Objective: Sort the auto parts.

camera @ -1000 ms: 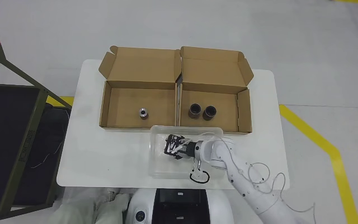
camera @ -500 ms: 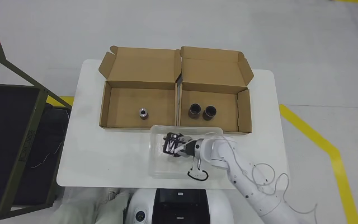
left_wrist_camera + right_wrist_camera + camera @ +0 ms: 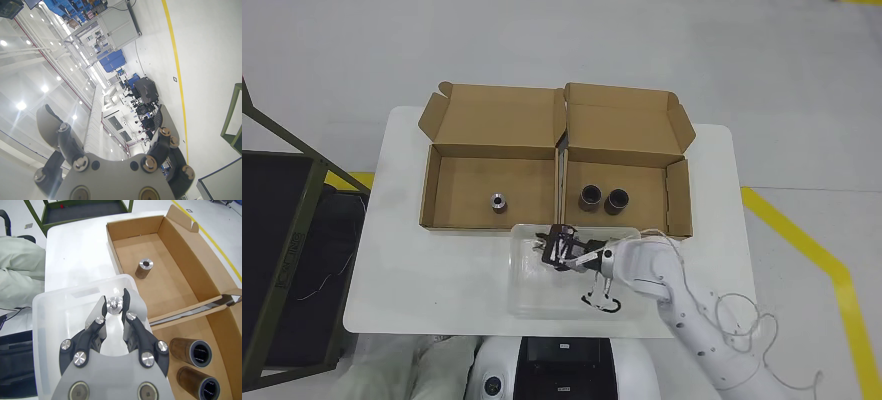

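Auto parts sorting, carry step: beside two open brown cardboard boxes [image 3: 457,195], over the clear plastic bin [image 3: 527,295], the right gripper [image 3: 559,250], fingers narrow, clamps a small silver flanged metal part [image 3: 113,307], which probably next needs carrying to a box.

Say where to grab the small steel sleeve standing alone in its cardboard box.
Grip the steel sleeve across its curved side wall, coming straight down from above: it stands upright, bore up, clear of the cardboard box walls.
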{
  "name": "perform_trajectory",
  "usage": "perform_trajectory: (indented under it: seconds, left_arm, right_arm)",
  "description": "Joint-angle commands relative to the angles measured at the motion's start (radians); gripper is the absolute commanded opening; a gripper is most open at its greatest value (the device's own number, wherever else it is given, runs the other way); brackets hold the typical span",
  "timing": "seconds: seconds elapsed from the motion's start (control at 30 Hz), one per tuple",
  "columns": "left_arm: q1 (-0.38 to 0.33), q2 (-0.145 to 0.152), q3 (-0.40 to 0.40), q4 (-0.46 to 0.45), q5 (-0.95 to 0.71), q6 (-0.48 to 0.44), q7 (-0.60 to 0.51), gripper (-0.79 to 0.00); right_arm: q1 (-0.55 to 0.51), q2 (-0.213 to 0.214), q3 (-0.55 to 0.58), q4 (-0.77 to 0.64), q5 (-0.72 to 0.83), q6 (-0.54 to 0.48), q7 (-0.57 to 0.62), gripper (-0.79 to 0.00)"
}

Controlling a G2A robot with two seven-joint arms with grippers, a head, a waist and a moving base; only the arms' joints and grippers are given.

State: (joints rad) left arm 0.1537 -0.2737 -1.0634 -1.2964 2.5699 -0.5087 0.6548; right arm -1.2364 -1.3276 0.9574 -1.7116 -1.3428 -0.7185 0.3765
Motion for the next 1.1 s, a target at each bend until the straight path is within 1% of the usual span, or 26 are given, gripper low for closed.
perform_trajectory:
  seconds: [0.0,0.4,0.7,1.07]
  left_arm:
    - [0.0,0.0,0.0,0.0,0.0,0.0,0.0,0.0]
    - [0.0,0.0,0.0,0.0,0.0,0.0,0.0,0.0]
    - [0.0,0.0,0.0,0.0,0.0,0.0,0.0,0.0]
    - [0.0,0.0,0.0,0.0,0.0,0.0,0.0,0.0]
  right_arm:
    - [-0.001,0.002,0.011,-0.014,0.029,-0.004,-0.015,-0.785]
    - [0.019,0.007,0.049,-0.063,0.186,0.0,-0.118,-0.785]
    - [0.045,0.007,0.071,-0.089,0.269,0.009,-0.197,-0.785]
    - [0.074,0.008,0.113,-0.141,0.278,0.05,-0.316,-0.785]
